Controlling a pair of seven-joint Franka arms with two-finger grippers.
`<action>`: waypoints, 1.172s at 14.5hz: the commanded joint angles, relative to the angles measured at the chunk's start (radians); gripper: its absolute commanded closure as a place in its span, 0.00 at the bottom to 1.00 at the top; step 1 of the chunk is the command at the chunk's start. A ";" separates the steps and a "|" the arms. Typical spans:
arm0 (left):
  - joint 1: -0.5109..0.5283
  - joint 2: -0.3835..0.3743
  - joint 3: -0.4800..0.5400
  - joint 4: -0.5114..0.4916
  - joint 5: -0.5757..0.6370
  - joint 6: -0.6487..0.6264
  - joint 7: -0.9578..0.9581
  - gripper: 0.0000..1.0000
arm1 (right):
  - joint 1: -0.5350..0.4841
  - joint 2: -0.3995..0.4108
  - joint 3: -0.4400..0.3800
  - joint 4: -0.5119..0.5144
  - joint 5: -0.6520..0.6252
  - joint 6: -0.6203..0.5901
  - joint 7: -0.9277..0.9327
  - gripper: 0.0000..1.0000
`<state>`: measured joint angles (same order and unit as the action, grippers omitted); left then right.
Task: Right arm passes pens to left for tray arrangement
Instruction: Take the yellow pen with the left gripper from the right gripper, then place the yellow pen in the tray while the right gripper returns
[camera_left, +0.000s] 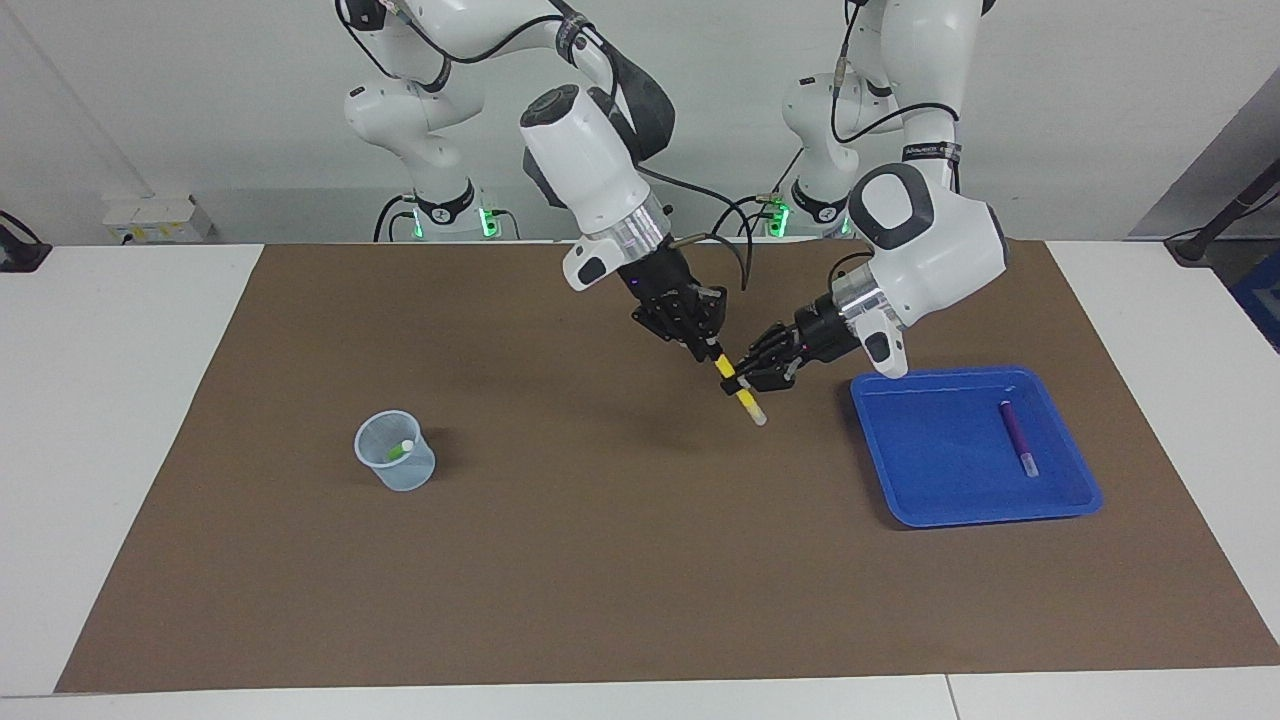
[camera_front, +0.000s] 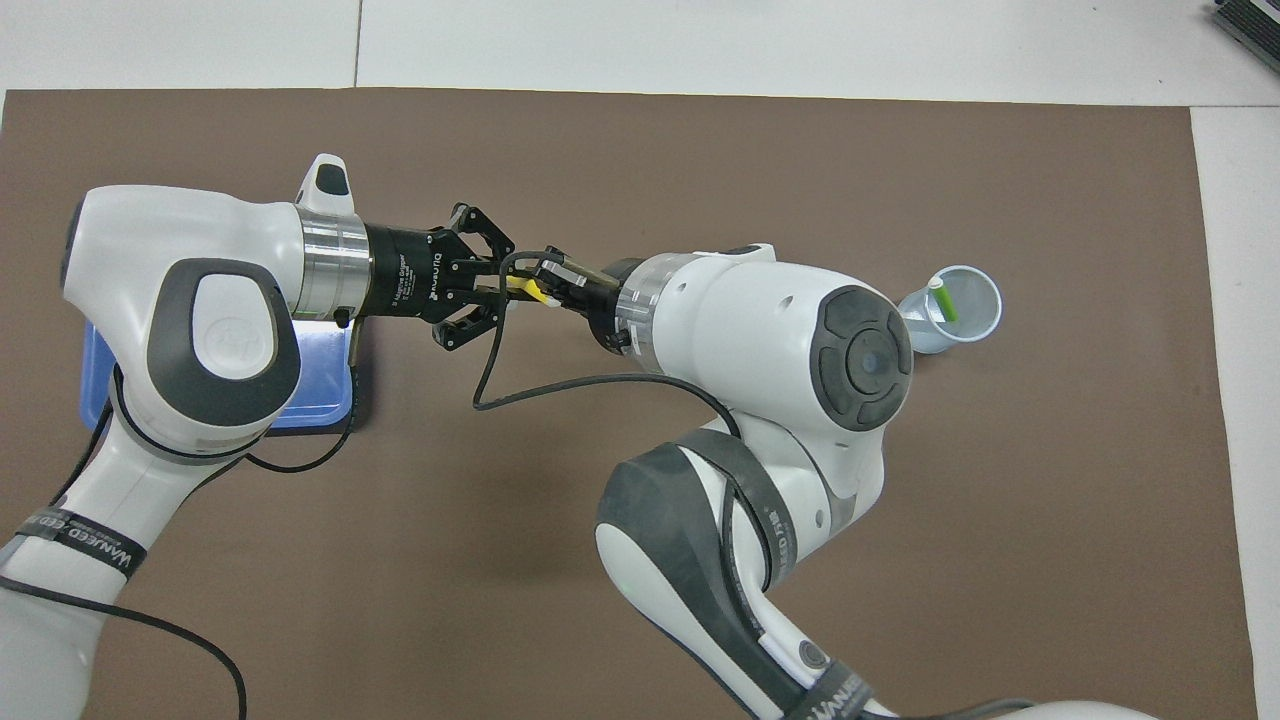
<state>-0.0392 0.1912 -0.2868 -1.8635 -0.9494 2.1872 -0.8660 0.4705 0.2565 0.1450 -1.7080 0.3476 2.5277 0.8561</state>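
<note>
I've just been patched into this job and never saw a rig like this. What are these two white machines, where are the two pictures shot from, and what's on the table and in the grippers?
They are two jointed robot arms, each ending in a black two-finger gripper. One picture looks across the table at the robots; the other looks steeply down from above their own end, so sides swap between them.

The right gripper is shut on the upper end of a yellow pen above the brown mat. The left gripper meets the pen lower down, its fingers around it; whether they have closed is unclear.

A blue tray lies at the left arm's end, with a purple pen in it. A translucent cup at the right arm's end holds a green pen.
</note>
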 joint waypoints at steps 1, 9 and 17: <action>0.010 -0.019 0.015 -0.011 -0.005 -0.004 0.004 1.00 | -0.022 0.009 0.001 0.013 0.005 -0.012 0.000 0.00; 0.137 -0.001 0.017 0.089 0.323 -0.202 0.234 1.00 | -0.168 -0.094 -0.007 0.018 -0.009 -0.301 -0.228 0.00; 0.216 -0.004 0.023 0.047 0.750 -0.163 0.649 1.00 | -0.372 -0.197 -0.005 -0.008 -0.100 -0.583 -0.594 0.00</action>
<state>0.1744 0.1926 -0.2634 -1.8137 -0.3502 2.0053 -0.2778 0.1373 0.0762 0.1255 -1.6843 0.2946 1.9586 0.3256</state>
